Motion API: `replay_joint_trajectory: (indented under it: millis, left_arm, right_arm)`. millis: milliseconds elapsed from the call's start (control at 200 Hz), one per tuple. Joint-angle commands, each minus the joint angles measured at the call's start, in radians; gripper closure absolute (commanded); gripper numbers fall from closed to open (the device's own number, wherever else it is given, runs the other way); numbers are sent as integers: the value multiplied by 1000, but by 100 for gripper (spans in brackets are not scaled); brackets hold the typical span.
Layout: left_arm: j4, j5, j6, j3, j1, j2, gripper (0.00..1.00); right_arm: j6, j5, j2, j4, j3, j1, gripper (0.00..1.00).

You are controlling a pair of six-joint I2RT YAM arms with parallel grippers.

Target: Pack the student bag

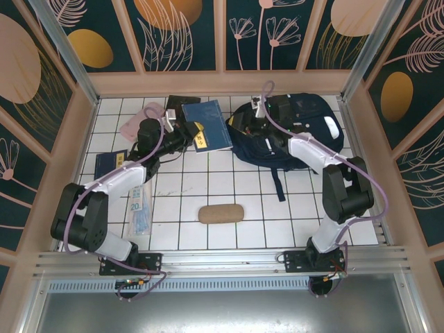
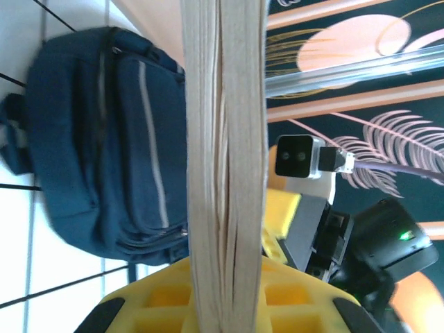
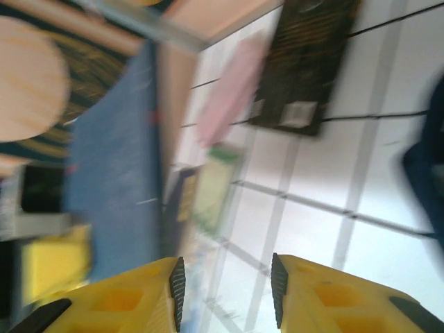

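We find the left end effector [image 1: 179, 132] clamped on a large blue hardcover book [image 1: 210, 125]. In the left wrist view, the book's pale page edges run up between the yellow fingers [image 2: 149, 312]. The book appears tilted above the white tiled desk [image 1: 229, 187], with its long axis running near to far. The student bag [image 1: 312, 111], a large navy-blue fabric backpack, lies flat at the far right of the desk, near the book on its right. The right end effector [image 1: 258, 109] hovers over the bag's left end, fingers apart and empty. We judge that the coming move is a rightward carry, and the right arm is nearer the bag.
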Motion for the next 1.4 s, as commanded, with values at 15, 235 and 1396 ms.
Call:
replay_joint_trajectory:
  millis: [15,235,1396]
  left_arm:
    - [-170,-70,163,66,4,-63,100]
    - [-139,-53,139,36,4,-66,100]
    - [14,-53,74,-15,3,38,100]
  right_arm:
    - [-237,351,42,-327,103,-4,60]
    - [-368,710,223,-489,299,40,61]
    - [-504,765,110,-525,502,171,100]
